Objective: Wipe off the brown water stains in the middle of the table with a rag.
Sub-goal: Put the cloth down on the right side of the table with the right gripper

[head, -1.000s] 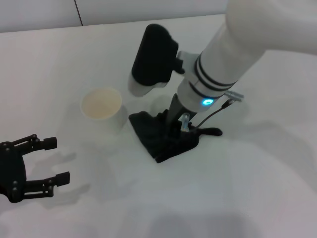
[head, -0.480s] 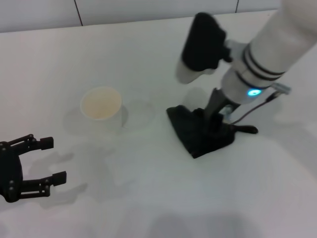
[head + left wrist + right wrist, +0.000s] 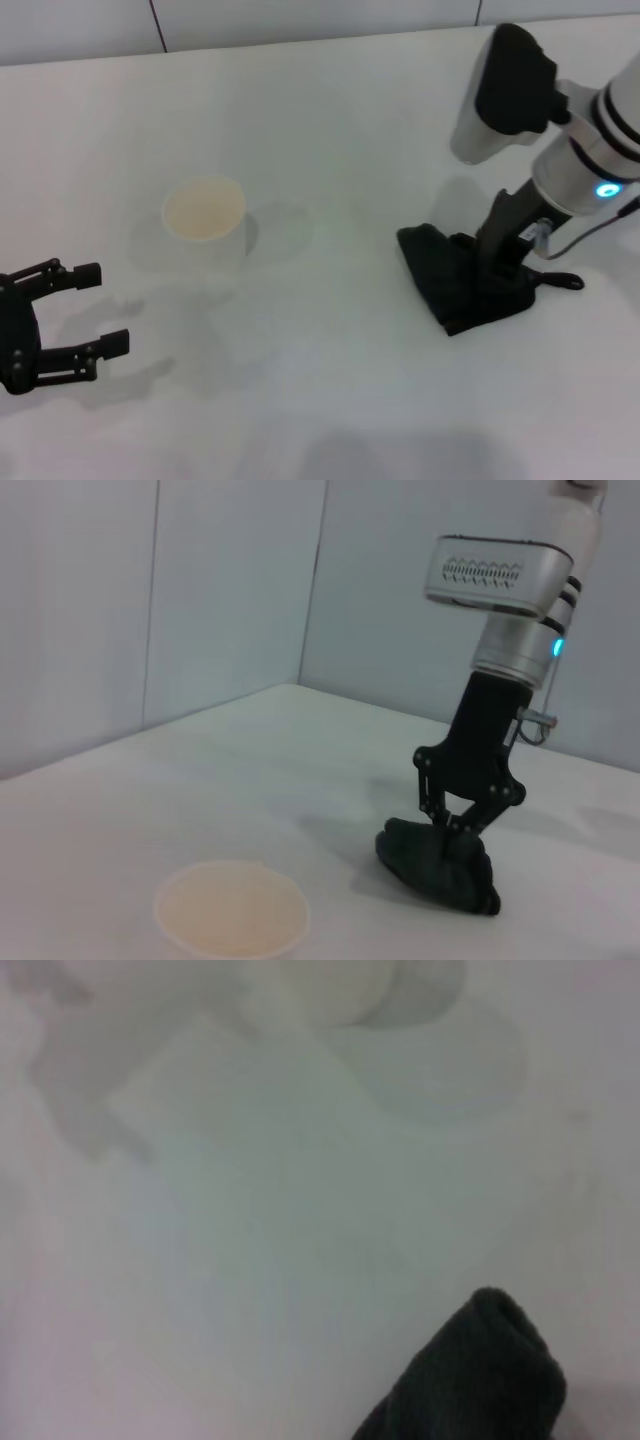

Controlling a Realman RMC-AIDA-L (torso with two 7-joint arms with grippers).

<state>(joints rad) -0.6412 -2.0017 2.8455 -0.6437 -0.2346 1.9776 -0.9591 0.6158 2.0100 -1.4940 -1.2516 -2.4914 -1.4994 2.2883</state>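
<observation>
The rag (image 3: 468,285) lies bunched on the white surface (image 3: 330,120), well right of the white cup (image 3: 206,218). The right gripper (image 3: 505,262) points steeply down from its angled arm, jaws closed on the cloth. The left gripper (image 3: 95,310) sits at the near left, jaws wide, level with the surface.

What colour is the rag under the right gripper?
Plain black rag, clearest in the head view, pinned by the right gripper.

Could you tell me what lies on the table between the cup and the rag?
Nothing: in the head view, only bare white table separates the cup from the rag, which the right gripper holds.
</observation>
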